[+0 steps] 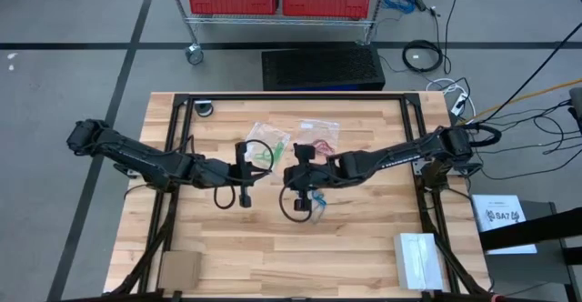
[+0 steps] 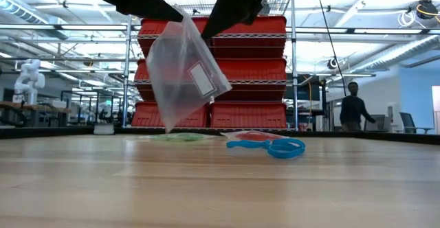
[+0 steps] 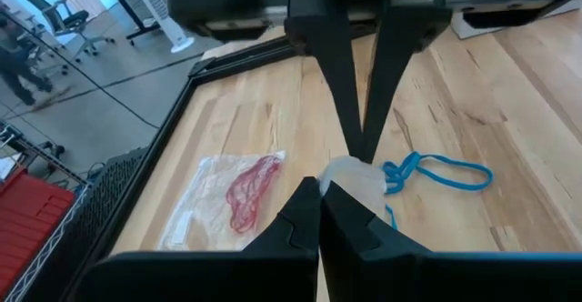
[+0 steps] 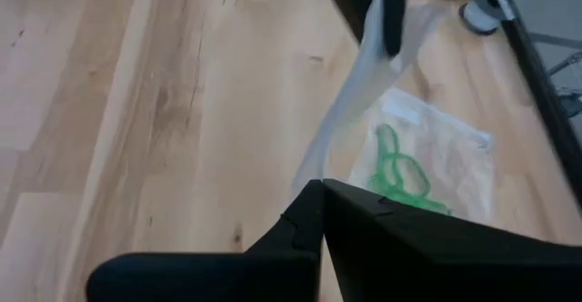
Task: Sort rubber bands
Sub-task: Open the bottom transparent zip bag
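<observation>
A clear zip bag (image 2: 185, 70) with a white label hangs in the air over the table's middle, between my two grippers. My left gripper (image 1: 245, 170) and my right gripper (image 1: 298, 173) are both shut on its top. Loose blue rubber bands (image 2: 275, 147) lie on the wood under my right gripper (image 3: 436, 170). Farther back lie two more clear bags flat on the table: one holds green rubber bands (image 1: 264, 152), the other red ones (image 1: 318, 143). My left gripper pinches the bag's top edge at its left end (image 2: 177, 20) between its two shut fingers, slanting down from the table's left. The bag hangs below, clear of the table. My right gripper pinches the same top edge partway along between its shut fingers (image 3: 350, 93), slanting down from the table's right. The film between the two holds runs as a narrow strip (image 4: 350, 102).
A black frame rail (image 1: 291, 97) borders the table's far part. A white box (image 1: 416, 261) stands at the near right corner and a cardboard piece (image 1: 179, 270) at the near left. Bare wood lies along the near edge. A person (image 2: 354, 108) stands far off in the room.
</observation>
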